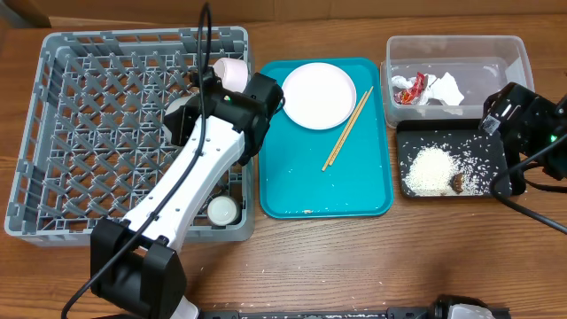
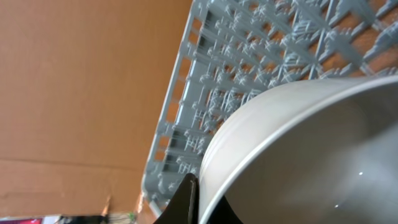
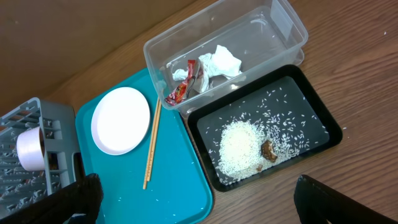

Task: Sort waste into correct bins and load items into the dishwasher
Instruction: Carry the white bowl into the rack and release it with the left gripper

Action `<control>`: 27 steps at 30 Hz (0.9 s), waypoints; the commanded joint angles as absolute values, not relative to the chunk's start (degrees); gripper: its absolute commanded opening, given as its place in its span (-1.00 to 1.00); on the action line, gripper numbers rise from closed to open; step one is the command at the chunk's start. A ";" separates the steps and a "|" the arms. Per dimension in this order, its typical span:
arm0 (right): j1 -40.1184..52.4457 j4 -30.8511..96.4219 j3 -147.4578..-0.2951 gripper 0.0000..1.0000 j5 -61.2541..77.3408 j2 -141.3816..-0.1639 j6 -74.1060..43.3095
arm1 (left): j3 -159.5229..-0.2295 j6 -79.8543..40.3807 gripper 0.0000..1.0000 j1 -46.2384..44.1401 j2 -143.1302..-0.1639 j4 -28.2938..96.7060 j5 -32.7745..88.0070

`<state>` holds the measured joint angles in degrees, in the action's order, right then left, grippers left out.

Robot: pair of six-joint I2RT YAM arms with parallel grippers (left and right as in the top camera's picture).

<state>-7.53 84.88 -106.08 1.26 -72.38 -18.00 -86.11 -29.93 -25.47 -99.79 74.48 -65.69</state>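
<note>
While the left gripper [image 1: 220, 81] pinches a bowl [image 1: 235, 71] over the rack [image 1: 53, 133], left of the teal tray [image 1: 301, 190], the right gripper [image 3: 196, 199] gapes right of it; plate [image 1: 317, 95] and chopsticks [image 1: 347, 128] lie on it; wooden table [image 1: 354, 266].

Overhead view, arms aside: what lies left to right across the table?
grey dish rack → white plate → chopsticks → clear tub. The black tray shares the tub's span, so it is left out.
</note>
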 commanded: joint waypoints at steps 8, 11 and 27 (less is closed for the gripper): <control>-7.90 84.58 -106.94 1.00 0.91 -72.18 -17.98 | -77.69 -14.31 -0.92 -25.26 -99.37 50.89 -76.62; -7.90 84.58 -106.94 1.00 0.91 -72.18 -17.98 | -76.73 -12.58 -0.92 -24.88 -99.63 47.68 -77.10; -7.90 84.58 -106.94 1.00 0.91 -72.18 -17.98 | -76.58 -12.19 -0.92 -24.82 -108.51 46.28 -83.99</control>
<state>-7.53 84.90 -106.08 1.23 -72.38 -18.00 -76.84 -12.84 -24.99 -106.08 46.63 -77.69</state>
